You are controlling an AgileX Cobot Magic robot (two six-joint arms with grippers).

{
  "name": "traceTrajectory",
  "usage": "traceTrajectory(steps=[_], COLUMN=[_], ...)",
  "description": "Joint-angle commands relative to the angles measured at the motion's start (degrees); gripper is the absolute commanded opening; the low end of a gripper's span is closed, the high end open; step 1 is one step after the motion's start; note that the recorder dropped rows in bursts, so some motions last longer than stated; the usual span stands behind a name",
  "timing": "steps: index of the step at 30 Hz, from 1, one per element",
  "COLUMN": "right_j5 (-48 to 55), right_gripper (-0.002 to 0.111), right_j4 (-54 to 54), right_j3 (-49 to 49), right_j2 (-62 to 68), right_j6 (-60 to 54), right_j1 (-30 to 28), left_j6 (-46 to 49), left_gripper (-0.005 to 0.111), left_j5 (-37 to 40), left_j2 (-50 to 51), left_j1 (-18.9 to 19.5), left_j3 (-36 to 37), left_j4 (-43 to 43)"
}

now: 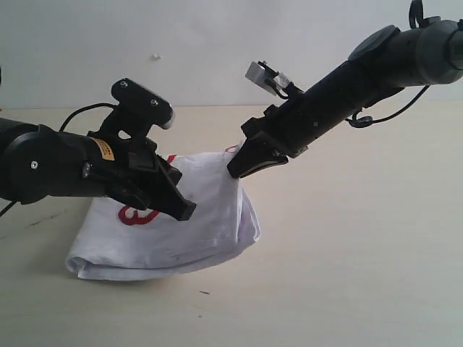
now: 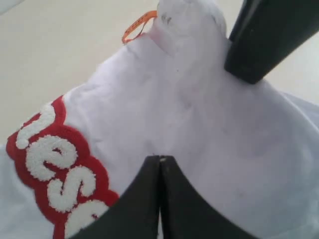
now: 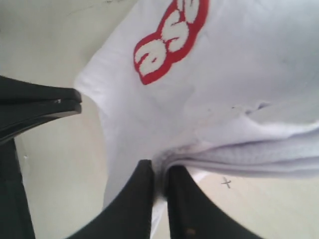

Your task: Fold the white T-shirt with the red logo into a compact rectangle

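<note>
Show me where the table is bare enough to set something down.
Bare table lies right of the white T-shirt and in front of it. Crowded: above the shirt, where the left gripper and right gripper meet.

Red logo (image 2: 52, 172) on white T-shirt (image 2: 209, 149): white bubbly letters "ese" are showing in the left wrist view, the rest of the word running off frame. Orange tag (image 2: 135, 26): no print is showing legibly. Yellow sticker (image 1: 103, 148) on left arm (image 1: 43, 166): lettering is appearing too small to read.
</note>
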Motion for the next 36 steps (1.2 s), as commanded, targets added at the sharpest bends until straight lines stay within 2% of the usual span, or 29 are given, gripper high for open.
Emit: traceTrajectory(steps=[1, 4, 6, 8, 11, 16, 21, 27, 31, 34, 36], right_j5=[-2.8, -3.5, -3.5, -2.9, -1.2, -0.1, -0.5, 0.6, 0.8, 0.8, 1.0], right_gripper=[0.0, 0.0, 0.0, 0.0, 0.0, 0.0, 0.0, 0.0, 0.0, 0.0, 0.0], right_j4=[-1.4, -1.4, -1.4, -1.4, -1.4, -1.4, -1.4, -1.4, -1.4, -1.4, -1.4], right_j3=[-0.5, -0.9, -1.7, -3.0, -4.7, -5.7, -5.7, -5.7, -5.7, -5.7, -5.7], right_j2=[-0.2, -0.2, -0.2, -0.2, -0.2, -0.2, -0.2, -0.2, -0.2, -0.2, -0.2], right_j6=[1.2, 1.2, 2.4, 4.3, 6.2, 7.2, 7.2, 7.2, 7.2, 7.2, 7.2], right_j1=[0.1, 0.1, 0.1, 0.1, 0.1, 0.1, 0.1, 0.1, 0.1, 0.1, 0.1], left_j6=[1.0, 4.6, 7.3, 9.1, 10.6, 11.4, 13.2, 13.5, 17.3, 22.4, 25.1], left_gripper=[0.023, 0.062, 0.073, 0.068, 0.061, 0.074, 0.074, 0.074, 0.074, 0.068, 0.056], left_j5=[1.9, 4.7, 7.0, 9.1, 7.9, 4.2, 0.0, -14.0, -15.3, -15.6, -16.8], left_j2=[-0.1, -0.1, -0.1, -0.1, -0.1, 3.2, 8.0, 11.0, 13.3, 14.8, 15.1], left_j1=[-0.5, -2.1, -3.8, -5.4, -7.6, -7.8, -10.1, -10.6, -10.0, -9.9, -9.9], left_j3=[0.0, 0.0, 0.0, 0.1, 1.5, 3.6, 4.0, 4.0, 4.0, 4.0, 4.0], left_j4=[0.3, 0.3, 0.3, 0.3, 0.3, 0.1, 0.2, -0.1, -1.9, -5.6, -9.3])
